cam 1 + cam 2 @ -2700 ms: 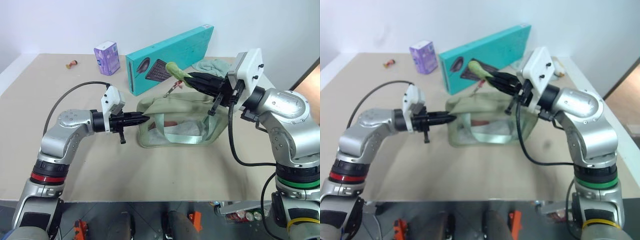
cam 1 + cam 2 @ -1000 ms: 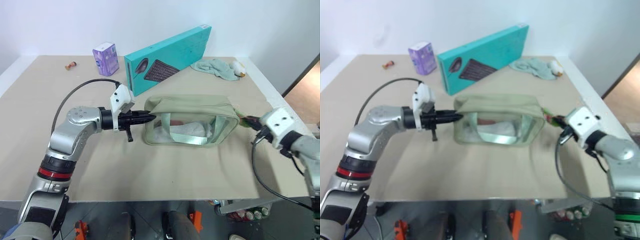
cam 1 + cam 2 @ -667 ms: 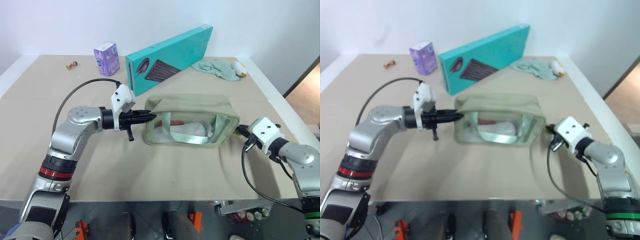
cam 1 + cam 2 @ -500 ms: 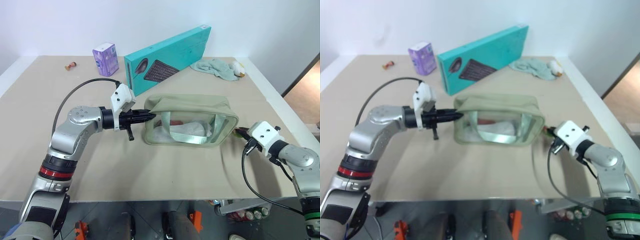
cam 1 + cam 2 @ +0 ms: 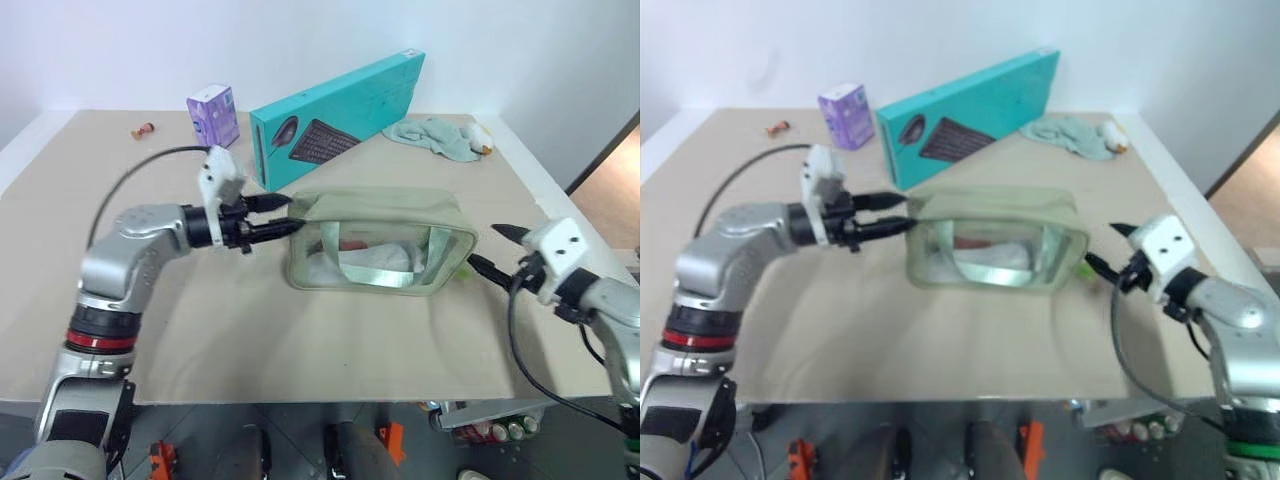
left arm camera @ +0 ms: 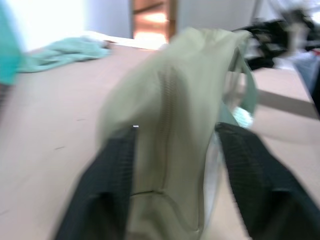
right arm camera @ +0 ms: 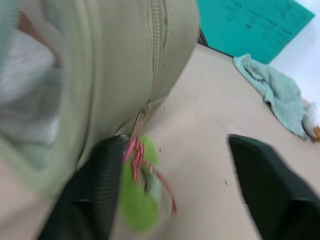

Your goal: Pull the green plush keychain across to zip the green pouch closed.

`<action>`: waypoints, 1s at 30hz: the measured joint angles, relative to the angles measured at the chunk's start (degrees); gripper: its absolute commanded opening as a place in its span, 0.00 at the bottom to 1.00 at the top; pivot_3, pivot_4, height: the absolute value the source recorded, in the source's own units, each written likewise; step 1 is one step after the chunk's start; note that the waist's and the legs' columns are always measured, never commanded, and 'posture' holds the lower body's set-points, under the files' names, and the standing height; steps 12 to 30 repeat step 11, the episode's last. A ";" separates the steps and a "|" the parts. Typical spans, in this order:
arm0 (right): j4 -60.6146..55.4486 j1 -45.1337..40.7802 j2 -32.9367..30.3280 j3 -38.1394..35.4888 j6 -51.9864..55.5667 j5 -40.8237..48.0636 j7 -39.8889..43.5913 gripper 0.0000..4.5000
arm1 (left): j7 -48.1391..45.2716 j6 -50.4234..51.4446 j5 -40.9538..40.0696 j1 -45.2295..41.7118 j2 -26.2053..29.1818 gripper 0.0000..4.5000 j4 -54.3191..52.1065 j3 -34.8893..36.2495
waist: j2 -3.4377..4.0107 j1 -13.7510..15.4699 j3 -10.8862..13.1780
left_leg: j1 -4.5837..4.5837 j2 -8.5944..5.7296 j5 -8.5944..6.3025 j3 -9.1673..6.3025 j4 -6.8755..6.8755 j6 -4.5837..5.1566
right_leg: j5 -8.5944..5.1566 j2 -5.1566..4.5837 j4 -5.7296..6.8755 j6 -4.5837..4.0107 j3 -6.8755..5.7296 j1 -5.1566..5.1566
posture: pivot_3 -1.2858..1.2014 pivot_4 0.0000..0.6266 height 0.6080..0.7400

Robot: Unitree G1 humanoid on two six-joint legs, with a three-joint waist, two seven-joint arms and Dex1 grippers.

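- Boxy pale olive-green fabric pouch [image 5: 380, 235] with clear side panels sits mid-frame on the beige table [image 5: 300, 340]; top zipper reads fully closed.
- Lime-green fuzzy plush keychain [image 7: 137, 192] hangs at the pouch's right end, off the zipper pull.
- Left gripper [image 5: 283, 212]: fingers spread, straddling the pouch's left end, not clamping.
- Right gripper [image 5: 492, 251]: fingers apart, just right of the pouch, keychain loose between them.
- Long teal keyboard box [image 5: 340, 115] at upper centre.

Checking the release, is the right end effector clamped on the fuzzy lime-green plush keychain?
No, the right end effector is open and the fuzzy lime-green plush keychain hangs free.
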 measured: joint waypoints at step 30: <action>-16.50 17.39 11.46 -5.71 5.37 3.50 -5.07 1.00 | 10.53 -7.53 9.37 26.03 3.42 0.96 -9.15 4.55 | 0.12 -0.10 -0.12 | 0.71 0.11 -0.02 0.45 -0.26 -0.08 | -0.16 -0.32 0.01 -0.33 0.13 0.31 | 0.52 0.24 1.00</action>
